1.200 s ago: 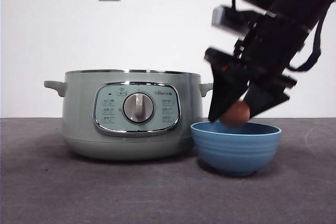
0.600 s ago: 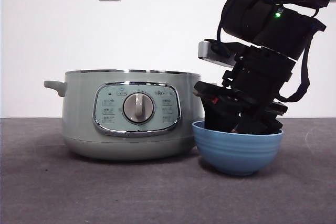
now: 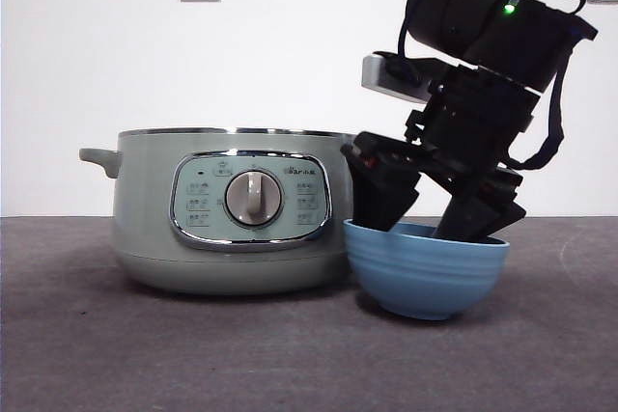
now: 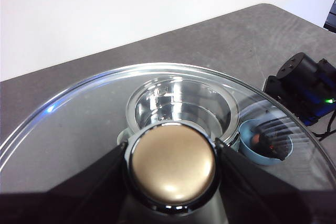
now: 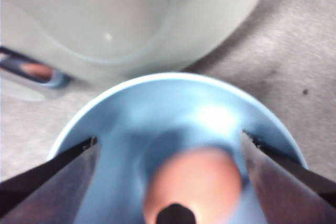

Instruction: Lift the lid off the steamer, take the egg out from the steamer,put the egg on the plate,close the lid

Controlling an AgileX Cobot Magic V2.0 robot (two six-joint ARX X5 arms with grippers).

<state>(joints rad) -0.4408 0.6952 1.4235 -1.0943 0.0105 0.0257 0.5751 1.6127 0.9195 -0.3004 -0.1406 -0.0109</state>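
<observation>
Right gripper (image 3: pixel 430 224) is down inside the plate (image 3: pixel 425 277), its jaws spread wide with the egg (image 5: pixel 194 182) lying loose between them on the plate's floor; it grips nothing. From the low front view you see that plate at about 3 o'clock of the steamer (image 3: pixel 232 209), just beside it, perhaps touching.

Watch the withdrawal. Both jaw tips sit below the plate's rim, so if you pull away sideways rather than straight up, a jaw may catch the wall and drag or tip the plate, and the egg would roll. The arm leans in steeply from high on the 2 o'clock side, wrist tilted toward the steamer, so a careless rise could also brush the steamer's rim.

Your left gripper (image 4: pixel 170 156) is clamped on the knob of the lid (image 4: pixel 79 129), holding it up high above the worktop, with the open steamer visible through the glass. Bring it down off-centre and the chrome rim may land askew on the steamer.
</observation>
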